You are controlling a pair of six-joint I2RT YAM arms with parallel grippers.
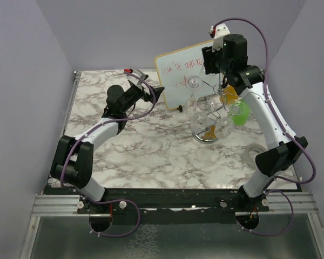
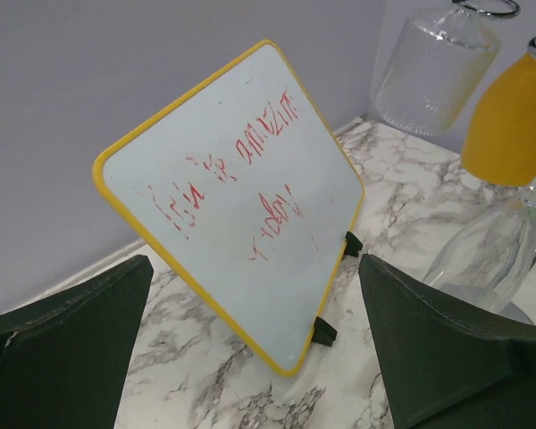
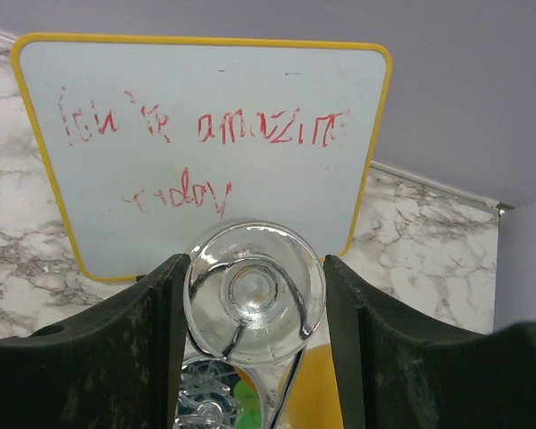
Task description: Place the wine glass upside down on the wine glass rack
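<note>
the wine glass [image 3: 255, 290] is upside down at the upper part of the wine glass rack [image 1: 206, 139], on the rack's far-left side. its round foot is uppermost and its bowl is below, so the long axis runs close to vertical. in the right wrist view the foot faces the camera as a clear, flat disc with a ringed centre where the stem joins. a curl of the rack's bright wire shows through it. the bowl is mostly hidden under the foot.

the right gripper [image 3: 255, 264] reaches in to the rack from the right, nearly level. its two dark fingers [image 3: 161, 340] are closed on the rim of the foot, one on each side, with no gap showing.

the rack is thin silver wire with looped arms over a shiny round base. other glasses hang on it: an orange one [image 2: 509, 116], a green one [image 1: 239, 114] on its right side, and a clear ribbed one [image 2: 433, 67].

just behind and to the left of the rack leans a whiteboard [image 2: 241, 206]. it is yellow-edged with rounded corners, carries red scrawled writing and rests on small black feet.

the left gripper [image 2: 255, 268] is further left of the rack, aimed at the whiteboard. its fingers are spread wide with nothing between them. the rack stands on a white table [image 1: 151, 145] with grey marble veining.
</note>
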